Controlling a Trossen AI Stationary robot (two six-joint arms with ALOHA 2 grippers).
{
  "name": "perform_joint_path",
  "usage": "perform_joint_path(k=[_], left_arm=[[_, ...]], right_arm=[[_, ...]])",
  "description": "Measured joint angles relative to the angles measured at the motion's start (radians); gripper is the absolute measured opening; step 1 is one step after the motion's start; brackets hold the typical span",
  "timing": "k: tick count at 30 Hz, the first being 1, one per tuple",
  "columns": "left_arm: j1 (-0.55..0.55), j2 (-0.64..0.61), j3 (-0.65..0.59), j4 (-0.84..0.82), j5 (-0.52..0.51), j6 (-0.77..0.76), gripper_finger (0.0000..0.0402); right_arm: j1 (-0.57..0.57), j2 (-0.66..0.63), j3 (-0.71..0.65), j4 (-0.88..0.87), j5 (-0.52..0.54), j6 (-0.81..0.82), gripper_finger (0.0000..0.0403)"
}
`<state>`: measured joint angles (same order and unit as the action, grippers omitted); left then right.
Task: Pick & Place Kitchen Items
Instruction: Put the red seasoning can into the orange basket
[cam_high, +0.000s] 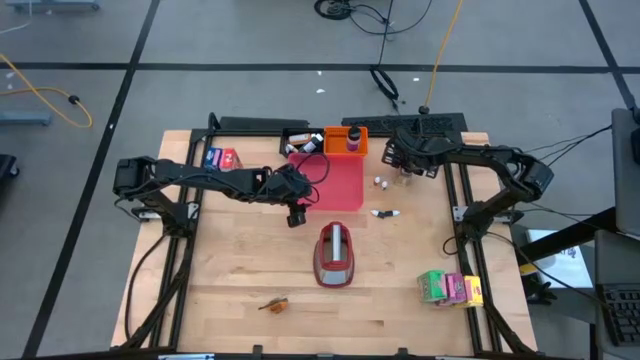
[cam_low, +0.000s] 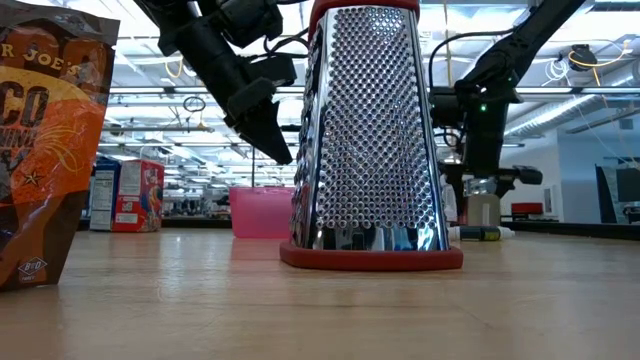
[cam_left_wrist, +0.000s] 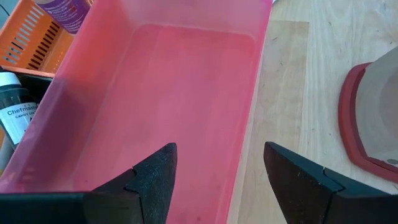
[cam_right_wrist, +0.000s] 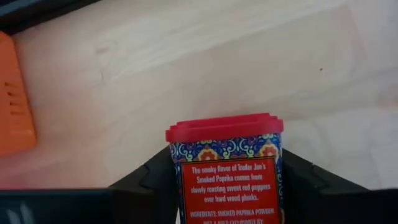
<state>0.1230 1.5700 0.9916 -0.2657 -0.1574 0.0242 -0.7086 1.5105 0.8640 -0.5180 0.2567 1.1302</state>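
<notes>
Overhead, the right gripper (cam_right_wrist: 224, 186) pinches a red-lidded paprika tin (cam_right_wrist: 225, 168); the left gripper (cam_left_wrist: 217, 180) hovers spread above the pink tray (cam_left_wrist: 155, 93).

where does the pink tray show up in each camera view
High view: pink tray at table centre-back, left gripper at its near-left corner.
Low view: tray low and pink behind the grater, left of it.
Left wrist view: tray fills most of the frame, empty, beyond the open fingers.
Right wrist view: just a sliver at the lower left edge.
Shared landmark: the red-based grater, beside the tray.
</notes>
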Motion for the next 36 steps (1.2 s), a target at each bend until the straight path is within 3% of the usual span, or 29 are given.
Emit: perform_joint_path(k=[7,19,28,36], left_arm=[[0.0,0.0,0.0,0.0,0.0,0.0,0.0244],[0.0,0.0,0.0,0.002,0.0,-0.002,0.0244],[0.0,0.0,0.0,0.049,0.0,-0.019,0.0244],[0.0,0.0,0.0,0.062,0.0,-0.053,0.0244]], right_arm=[[-0.008,0.0,0.0,0.069,-0.058,-0.175,0.0175],[-0.019,-0.076,0.0,0.204,0.036,-0.518,0.0175],[0.022,-0.185,0.001,0.365,0.027,-0.715,0.0175],[0.087,-0.202,0.001,0.614,-0.131,-0.848,0.0175]])
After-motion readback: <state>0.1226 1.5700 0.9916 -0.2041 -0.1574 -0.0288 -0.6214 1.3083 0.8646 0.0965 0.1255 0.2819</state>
